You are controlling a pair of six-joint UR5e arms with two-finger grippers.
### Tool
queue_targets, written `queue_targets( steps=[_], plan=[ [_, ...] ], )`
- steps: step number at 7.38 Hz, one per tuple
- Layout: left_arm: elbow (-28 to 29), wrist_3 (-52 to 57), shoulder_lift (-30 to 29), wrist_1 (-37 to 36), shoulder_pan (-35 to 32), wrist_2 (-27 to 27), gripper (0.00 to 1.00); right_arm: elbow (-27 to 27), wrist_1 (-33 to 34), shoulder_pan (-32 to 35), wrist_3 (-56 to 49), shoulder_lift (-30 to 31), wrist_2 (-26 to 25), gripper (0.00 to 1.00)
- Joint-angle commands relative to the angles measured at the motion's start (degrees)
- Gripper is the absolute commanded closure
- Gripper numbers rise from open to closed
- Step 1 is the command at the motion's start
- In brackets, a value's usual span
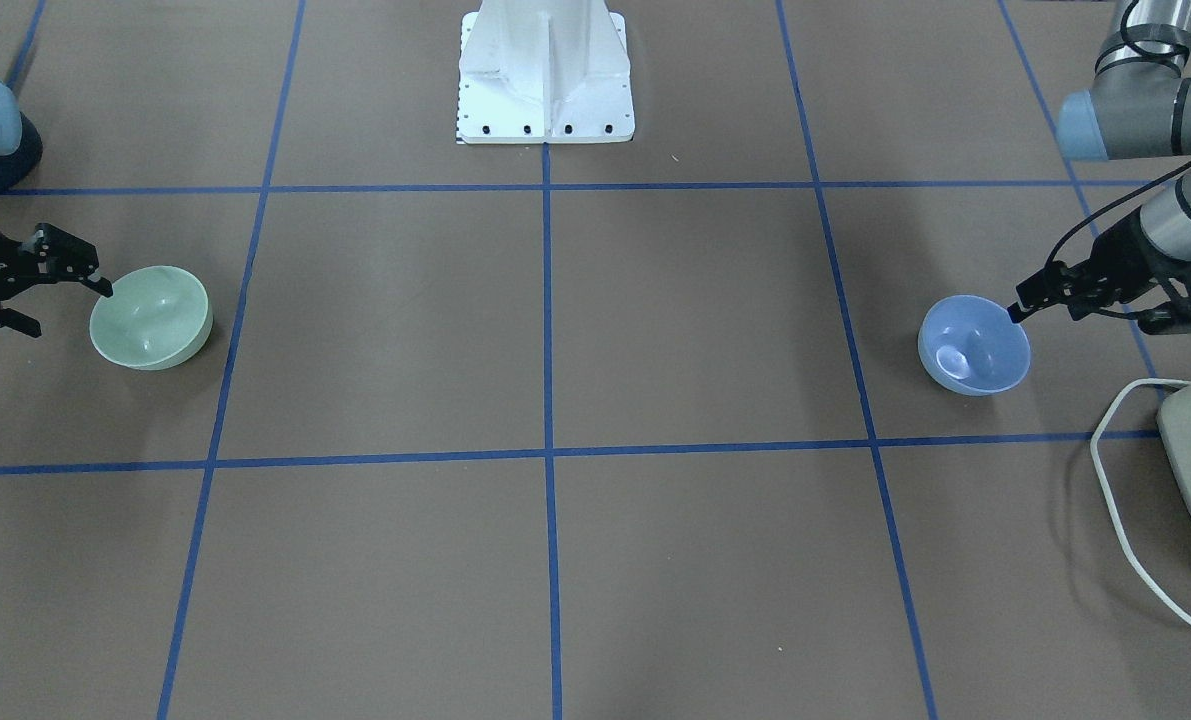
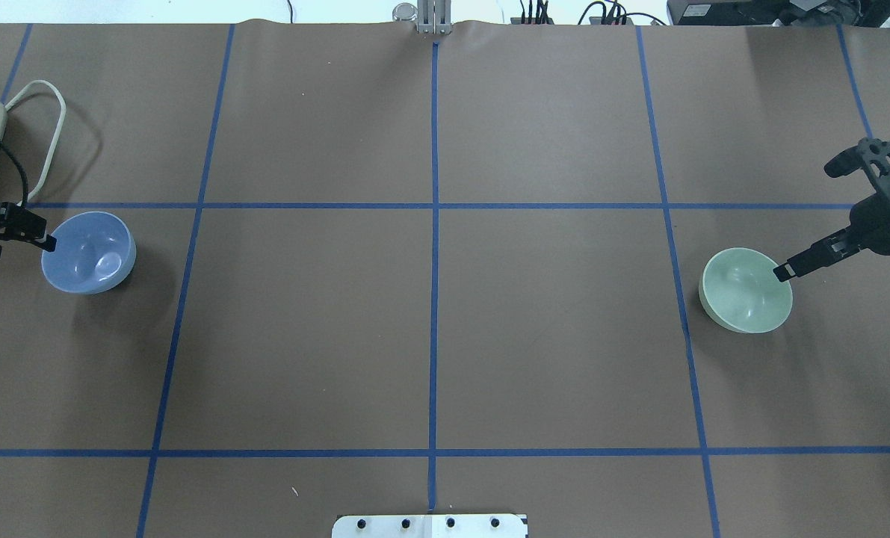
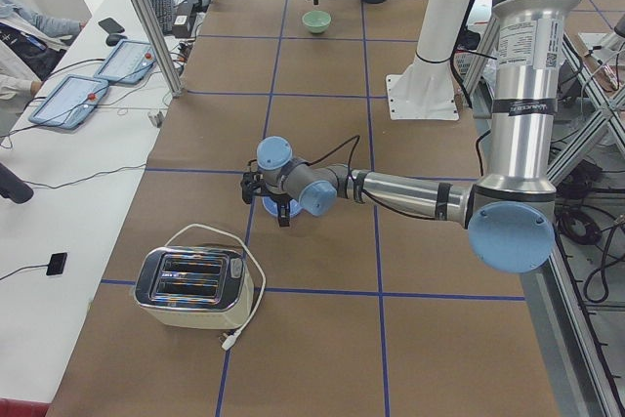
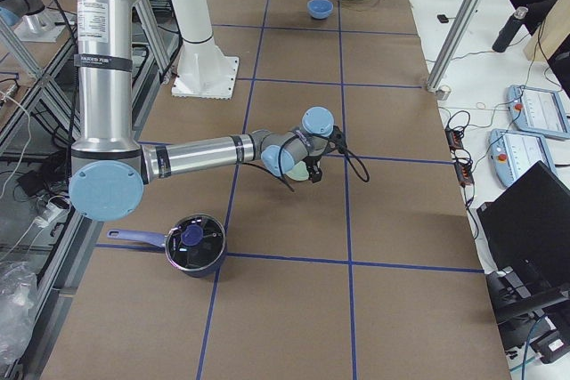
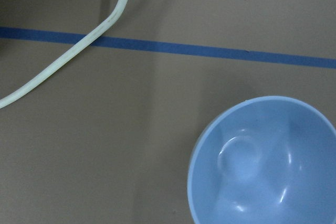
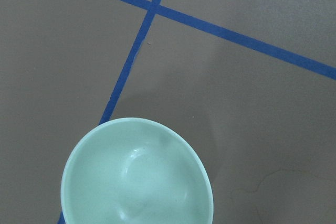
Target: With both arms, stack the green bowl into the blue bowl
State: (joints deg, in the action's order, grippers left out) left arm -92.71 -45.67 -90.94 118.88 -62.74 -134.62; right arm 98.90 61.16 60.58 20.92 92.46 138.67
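Observation:
The blue bowl [image 2: 88, 252] stands at the table's left end, and it also shows in the front view [image 1: 974, 344] and the left wrist view [image 5: 262, 166]. My left gripper [image 2: 47, 243] points down and is open near its outer rim. The green bowl [image 2: 747, 290] stands at the right end, and it also shows in the front view [image 1: 151, 317] and the right wrist view [image 6: 136, 177]. My right gripper [image 2: 782, 273] points down and is open near its outer rim. Both bowls are upright and low at the table, far apart. No fingers show in the wrist views.
A toaster [image 3: 195, 285] with a white cord [image 2: 48, 112] stands just beyond the blue bowl. A dark lidded pot [image 4: 194, 245] stands near the green bowl at the right end. The white pedestal [image 1: 545, 70] is at the robot's side. Blue tape lines cross the brown table.

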Motion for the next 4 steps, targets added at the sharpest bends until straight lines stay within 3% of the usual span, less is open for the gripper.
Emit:
queue_targets(
  steps=[1, 3, 4],
  plan=[
    [4.88, -2.05, -0.56, 7.55, 0.69, 1.38, 0.07, -0.81, -0.78, -0.72, -0.17, 0.36, -0.95, 0.01],
    [5.6, -2.23, -0.64, 7.86, 1.82, 1.64, 0.09, -0.81, -0.87, -1.08, -0.17, 0.36, -1.04, 0.01],
    [5.61, -2.67, -1.34, 7.94, 2.35, 1.65, 0.18, -0.81, -0.87, -1.16, -0.17, 0.36, -1.04, 0.01]
  ],
)
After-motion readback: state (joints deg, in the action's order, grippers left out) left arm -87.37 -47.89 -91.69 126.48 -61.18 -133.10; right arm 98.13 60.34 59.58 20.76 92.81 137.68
